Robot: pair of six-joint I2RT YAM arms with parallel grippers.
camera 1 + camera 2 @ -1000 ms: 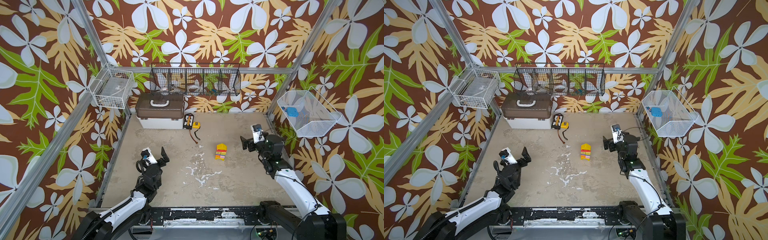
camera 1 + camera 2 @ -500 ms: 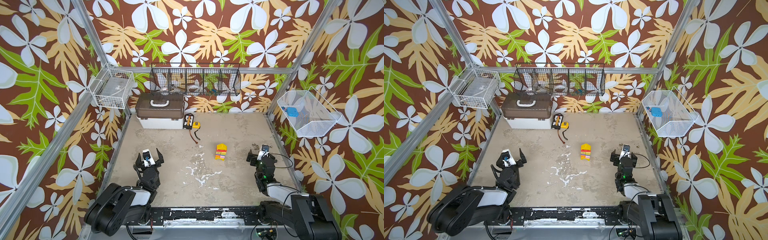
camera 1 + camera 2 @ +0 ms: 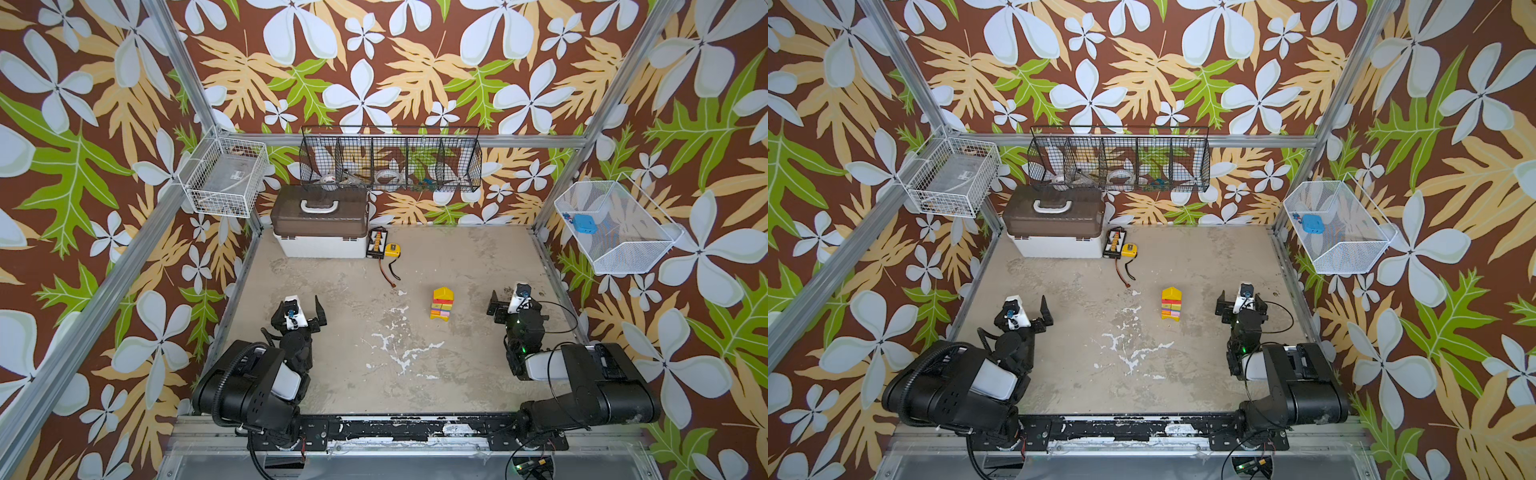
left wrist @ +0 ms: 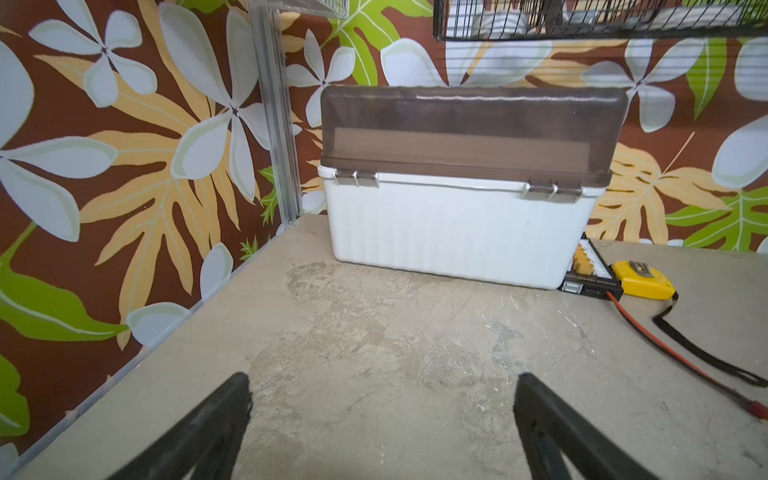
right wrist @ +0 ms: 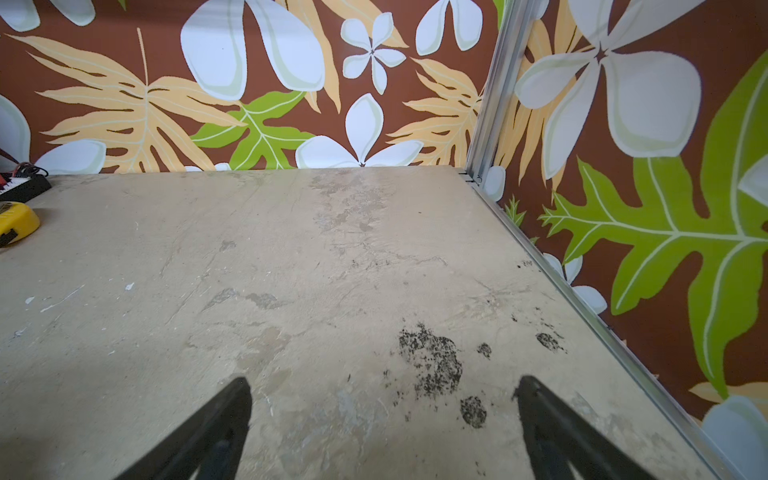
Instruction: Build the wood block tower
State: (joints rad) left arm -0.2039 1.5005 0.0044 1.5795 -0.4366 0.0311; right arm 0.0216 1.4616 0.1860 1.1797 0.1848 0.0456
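Observation:
The tower [image 3: 441, 303] [image 3: 1172, 303] stands upright right of the table's middle in both top views: a narrow stack of wood blocks with a yellow base, pink and orange layers, a red piece and a yellow pointed top. My left gripper [image 3: 300, 308] [image 4: 382, 386] is open and empty near the front left, far from the tower. Just right of the tower and apart from it, my right gripper [image 3: 515, 305] [image 5: 382, 386] is also open and empty. Neither wrist view shows the tower, only bare table between the fingers.
A white toolbox with a brown lid [image 3: 320, 232] [image 4: 457, 208] stands at the back left. Beside it are a black board with a red-and-black lead [image 3: 376, 243] and a yellow tape measure [image 3: 392, 249] [image 5: 16, 220]. Wire baskets [image 3: 390, 160] hang on the walls.
Both arms have drawn back toward the front rail and folded low. The right gripper has moved back and down, still right of the tower. The tower has not moved.

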